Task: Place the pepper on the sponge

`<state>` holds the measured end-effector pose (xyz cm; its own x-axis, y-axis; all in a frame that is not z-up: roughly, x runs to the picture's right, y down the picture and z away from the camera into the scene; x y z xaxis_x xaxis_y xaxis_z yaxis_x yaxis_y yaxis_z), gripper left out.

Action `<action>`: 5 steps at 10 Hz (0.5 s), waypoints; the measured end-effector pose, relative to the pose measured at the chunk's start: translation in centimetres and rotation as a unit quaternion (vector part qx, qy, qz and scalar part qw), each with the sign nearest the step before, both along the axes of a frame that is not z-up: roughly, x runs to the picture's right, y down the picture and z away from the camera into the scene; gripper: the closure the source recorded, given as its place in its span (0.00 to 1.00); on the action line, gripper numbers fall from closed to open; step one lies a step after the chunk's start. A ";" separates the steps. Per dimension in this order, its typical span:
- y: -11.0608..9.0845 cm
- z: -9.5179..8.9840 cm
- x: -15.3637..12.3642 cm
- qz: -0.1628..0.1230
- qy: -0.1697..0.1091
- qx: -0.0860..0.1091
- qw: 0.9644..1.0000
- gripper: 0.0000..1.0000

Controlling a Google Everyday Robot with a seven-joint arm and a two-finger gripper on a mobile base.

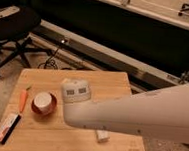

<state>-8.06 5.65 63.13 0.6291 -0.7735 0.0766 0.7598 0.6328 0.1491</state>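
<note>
The pepper (pixel 23 99), a slim orange piece with a green tip, lies on the left side of the wooden table (pixel 81 148). The sponge is partly hidden from this view. My white arm comes in from the right. Its gripper (pixel 75 92) ends over the middle of the table, just right of a dark red bowl with a round white object in it and well apart from the pepper. The gripper is open with nothing in it.
A flat red-and-white box (pixel 6 127) lies at the table's front left corner. The small white sponge (pixel 101 136) peeks out under the arm near the front edge. A black office chair (pixel 15 24) stands beyond the table's left side.
</note>
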 end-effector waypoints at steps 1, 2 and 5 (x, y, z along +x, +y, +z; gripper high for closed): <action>0.0 0.0 0.0 0.000 0.000 0.000 1.000 0.20; 0.0 0.0 0.0 0.000 0.000 0.000 1.000 0.20; -0.4 -0.4 -0.1 -0.003 -0.002 0.003 1.000 0.20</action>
<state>-8.16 5.21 62.75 0.6244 -0.7775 0.0745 0.7627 0.6275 0.1567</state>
